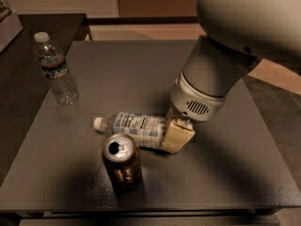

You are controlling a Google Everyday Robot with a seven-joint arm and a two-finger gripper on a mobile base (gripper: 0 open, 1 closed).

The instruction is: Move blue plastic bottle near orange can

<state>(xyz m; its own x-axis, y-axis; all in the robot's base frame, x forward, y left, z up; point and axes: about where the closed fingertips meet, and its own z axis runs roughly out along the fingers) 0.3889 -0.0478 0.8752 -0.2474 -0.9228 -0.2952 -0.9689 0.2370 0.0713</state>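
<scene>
Blue plastic bottle (136,127) is down on its side, long axis running nearly left-right across the counter (225,173), tipped a touch so the right end sits lower in view. White cap (98,123) points left, base points right, and the pale blue-and-white label faces up at us.

The claw (178,135) is at that right end, tan fingers opening around the bottle's base from above, jaws narrow around it. So the bottle stretches out leftward from the claw, cap end free, base end hidden behind the finger pad. Can't tell whether the body is resting on the counter or held just off it.

Orange can (121,163) stands upright just in front of the bottle, silver top and opening showing. Its rim is right beside the bottle's middle, very close, though whether they touch is unclear.

Big pale arm (221,65) comes in from the upper right, over the claw.

Far left rear, a clear water bottle (56,72) stands upright, well apart from all this.
</scene>
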